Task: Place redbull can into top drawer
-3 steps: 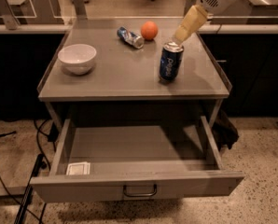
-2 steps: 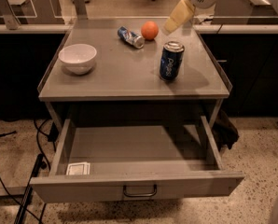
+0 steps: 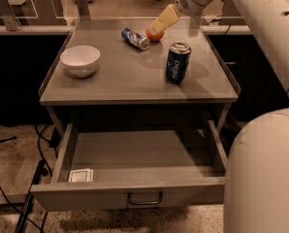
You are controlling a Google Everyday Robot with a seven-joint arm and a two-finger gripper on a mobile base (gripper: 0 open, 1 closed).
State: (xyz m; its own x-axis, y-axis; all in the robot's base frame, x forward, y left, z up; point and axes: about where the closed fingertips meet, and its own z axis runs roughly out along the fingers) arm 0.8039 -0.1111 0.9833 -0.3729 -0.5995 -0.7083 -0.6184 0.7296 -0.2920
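The redbull can (image 3: 136, 38) lies on its side at the back of the table top, slim, blue and silver. My gripper (image 3: 157, 27) hangs above the back of the table, just right of the can and right over an orange (image 3: 153, 34). It holds nothing that I can see. The top drawer (image 3: 135, 194) is pulled out below the table top, with its curved handle (image 3: 144, 198) on the front panel. Inside it lies only a small white packet (image 3: 80, 175) at the front left.
A wider dark-blue Pepsi can (image 3: 177, 63) stands upright on the right of the table top (image 3: 125, 76). A white bowl (image 3: 80, 60) sits on the left. My arm (image 3: 265, 169) fills the right side of the view. Cables lie on the floor at the left.
My gripper has moved left and toward the back, from above the Pepsi can to over the orange beside the redbull can. The arm now fills more of the right side of the view.
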